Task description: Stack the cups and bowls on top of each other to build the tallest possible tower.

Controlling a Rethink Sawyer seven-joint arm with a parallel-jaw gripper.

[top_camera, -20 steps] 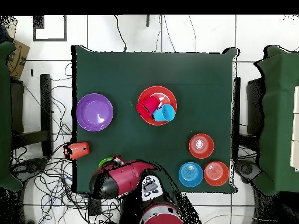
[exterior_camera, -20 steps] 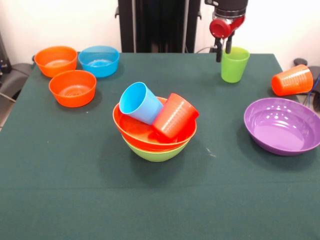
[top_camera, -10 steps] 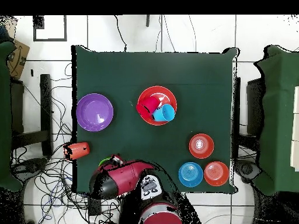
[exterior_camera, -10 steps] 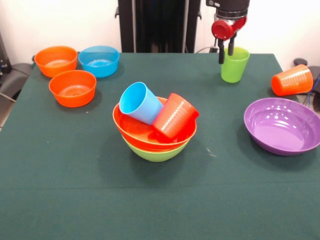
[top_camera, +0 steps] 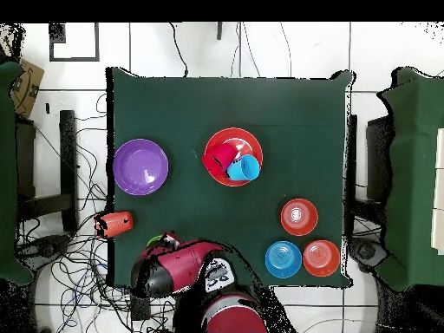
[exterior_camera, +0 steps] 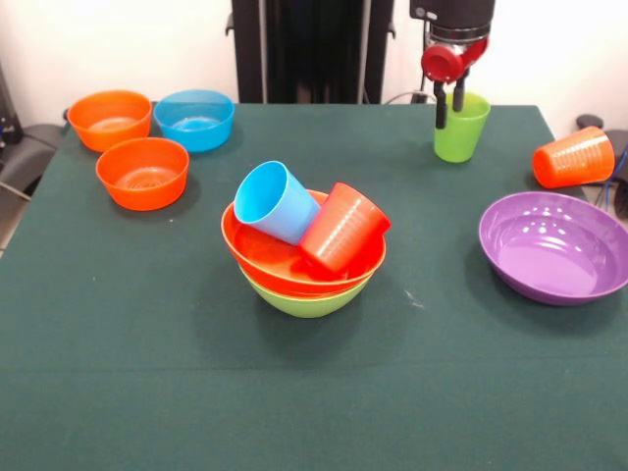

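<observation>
My gripper (exterior_camera: 449, 106) hangs at the left rim of the upright lime green cup (exterior_camera: 461, 128), open. One finger is outside the cup's wall and the other is over its mouth. The tower (exterior_camera: 304, 257) stands mid-table: a large lime green bowl (exterior_camera: 306, 300) holding an orange-red bowl (exterior_camera: 263, 257). A light blue cup (exterior_camera: 275, 201) and a red cup (exterior_camera: 343, 228) lie tilted inside the orange-red bowl. The orange cup (exterior_camera: 574, 157) lies on its side at the right edge. In the overhead view my arm (top_camera: 178, 264) hides most of the green cup (top_camera: 154, 240).
A large purple bowl (exterior_camera: 554, 245) sits at the right. Two small orange bowls (exterior_camera: 110, 118) (exterior_camera: 143, 173) and a small blue bowl (exterior_camera: 195, 119) cluster at the far left corner. Cables lie on the floor beside the table (top_camera: 87, 251).
My gripper has shifted right, from beside the green cup to its left rim. The cups and bowls have not moved.
</observation>
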